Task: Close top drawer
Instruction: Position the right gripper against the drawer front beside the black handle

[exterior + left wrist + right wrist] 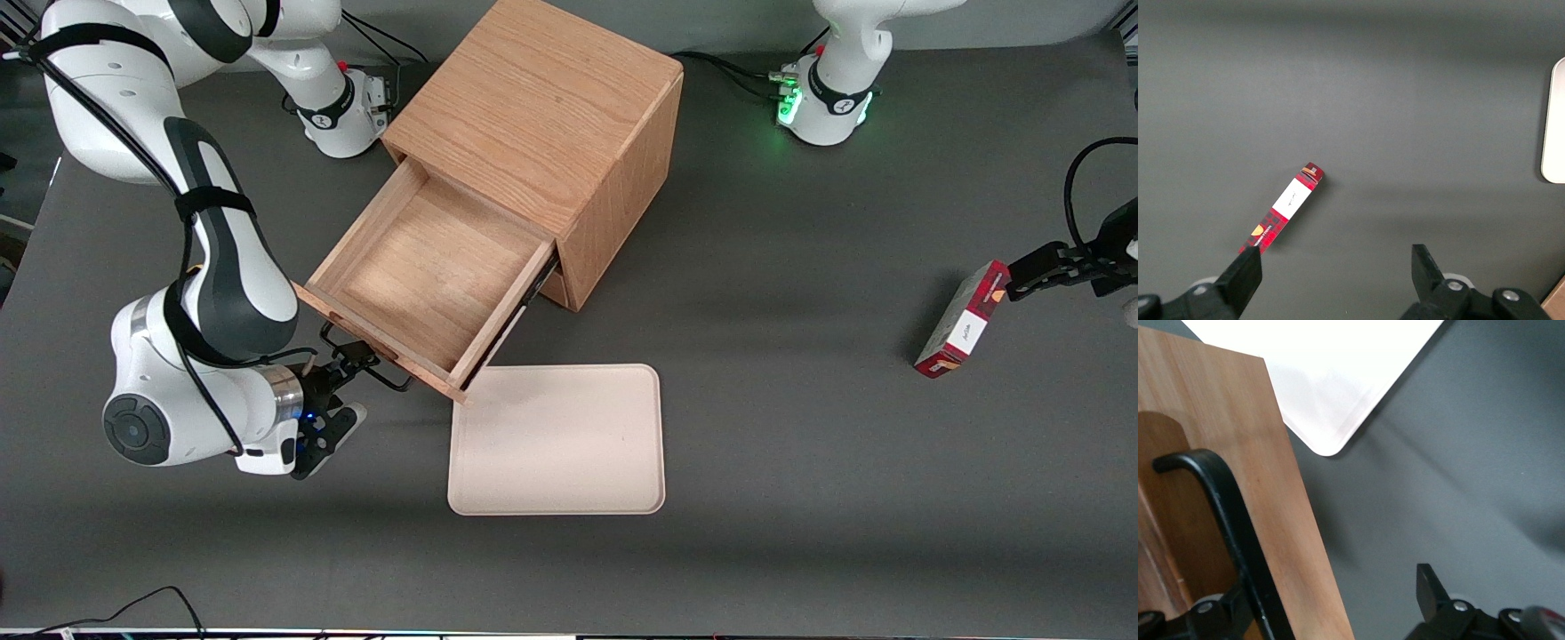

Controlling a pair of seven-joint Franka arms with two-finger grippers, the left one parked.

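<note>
- Jaws standing spread on the gripper [342, 384], grasping nothing; one finger is sitting against the black wire handle [1231, 540], the other hanging free over bare table.
- The gripper is hovering right at the front of the top drawer [427, 276], which is standing pulled well out of the wooden cabinet [542, 133], its inside empty.
- That placement is looking like a pushing stance: released fingers against the drawer front, ready to shove it in, no grip needed.
- A beige tray [560, 440] is lying on the table just beside the drawer's corner, nearer the camera.
</note>
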